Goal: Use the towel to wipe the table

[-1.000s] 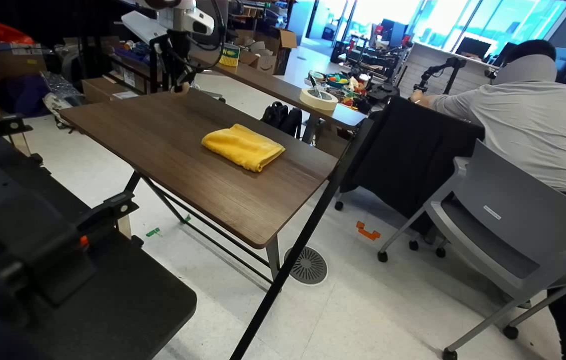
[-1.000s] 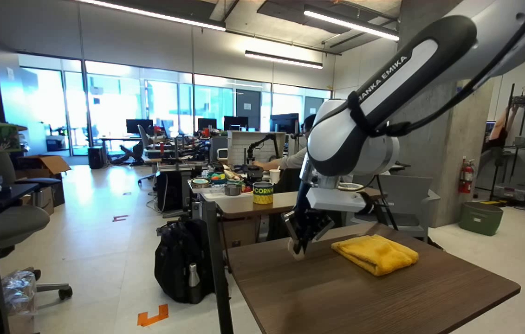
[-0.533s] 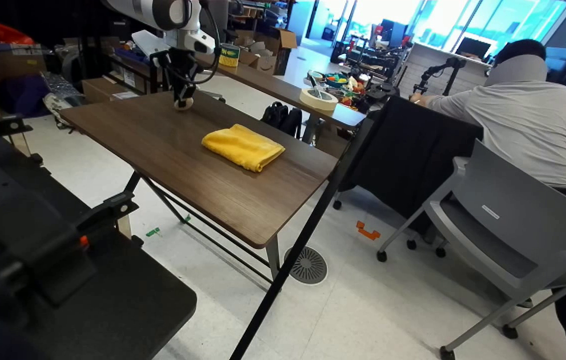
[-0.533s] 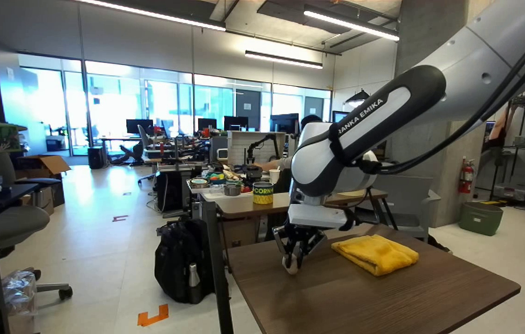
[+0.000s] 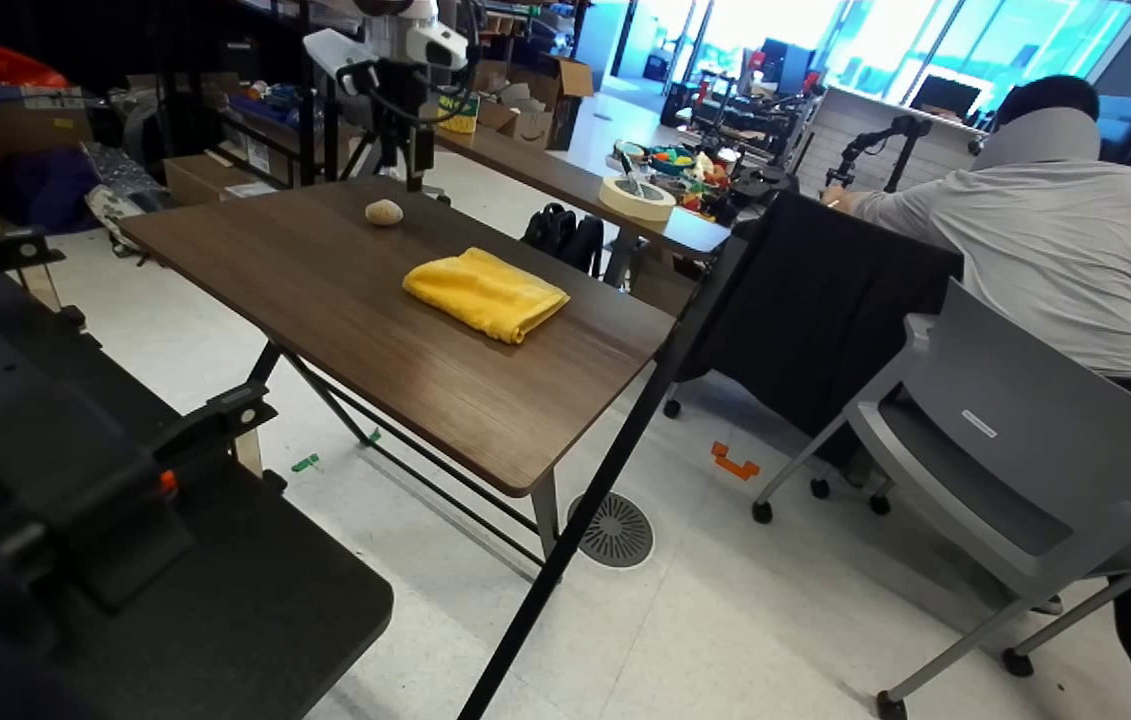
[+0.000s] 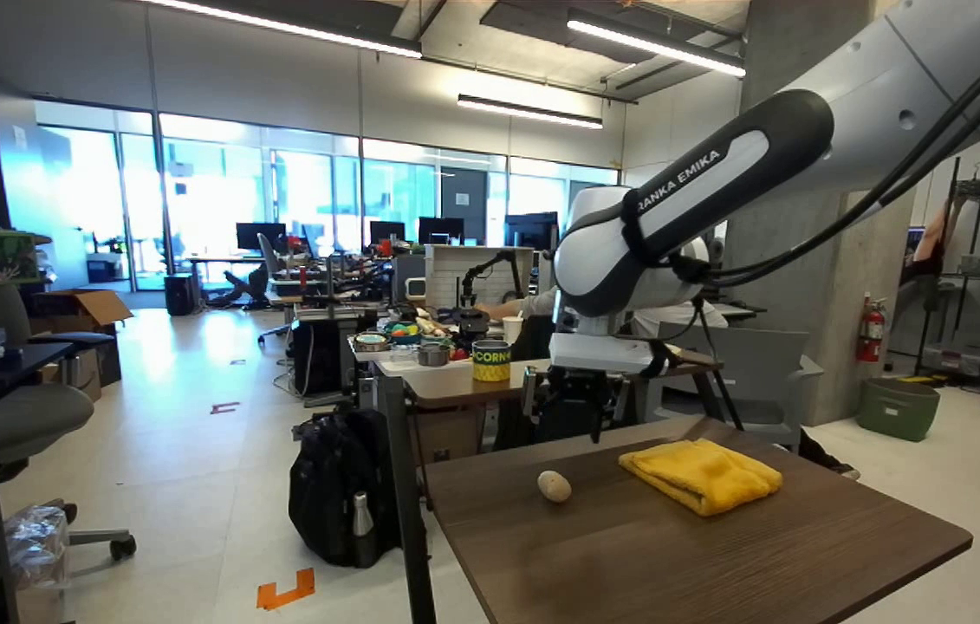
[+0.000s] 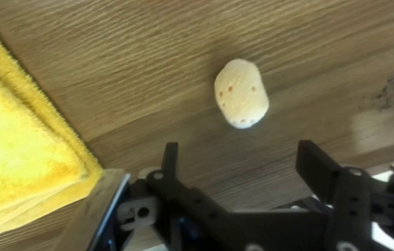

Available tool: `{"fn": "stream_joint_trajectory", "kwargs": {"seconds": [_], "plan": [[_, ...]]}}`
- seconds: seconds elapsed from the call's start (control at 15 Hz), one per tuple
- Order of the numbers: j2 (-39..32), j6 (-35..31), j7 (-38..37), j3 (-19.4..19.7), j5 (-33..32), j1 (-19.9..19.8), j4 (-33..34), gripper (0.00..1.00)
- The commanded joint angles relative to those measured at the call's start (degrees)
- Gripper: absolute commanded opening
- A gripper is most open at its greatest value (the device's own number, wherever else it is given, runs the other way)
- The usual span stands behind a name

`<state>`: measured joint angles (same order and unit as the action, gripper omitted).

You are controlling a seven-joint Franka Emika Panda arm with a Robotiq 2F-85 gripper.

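The towel (image 6: 702,477) lies folded and ungripped on the tabletop (image 6: 680,563); wiping is judged not yet begun, and the step in hand is probably the approach to the towel. The next move calls for a sideways shift, then a descent with the jaws parted, and a firm pinch on a layered edge. The tool (image 7: 238,145) hangs above the tabletop near one side, its jaws spread wide with nothing between them. In the wrist view the towel lies to the left of the tool, below its level and out of its grasp; a tan object (image 7: 241,94) rests on the tabletop, apart from both.
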<state>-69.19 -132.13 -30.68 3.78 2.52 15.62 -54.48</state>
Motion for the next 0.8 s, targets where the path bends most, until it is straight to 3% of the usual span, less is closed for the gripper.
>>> {"fn": "stream_joint_trajectory", "kwargs": {"seconds": [0.0,0.27,0.73], "plan": [[5.11,0.66,-6.09,4.73,-0.46,-0.7,-6.44,1.0],[1.22,4.4,-12.39,7.07,-0.94,-4.07,-4.12,1.0],[-5.92,14.56,-14.49,6.27,-0.18,-11.1,2.13,1.0]]}}
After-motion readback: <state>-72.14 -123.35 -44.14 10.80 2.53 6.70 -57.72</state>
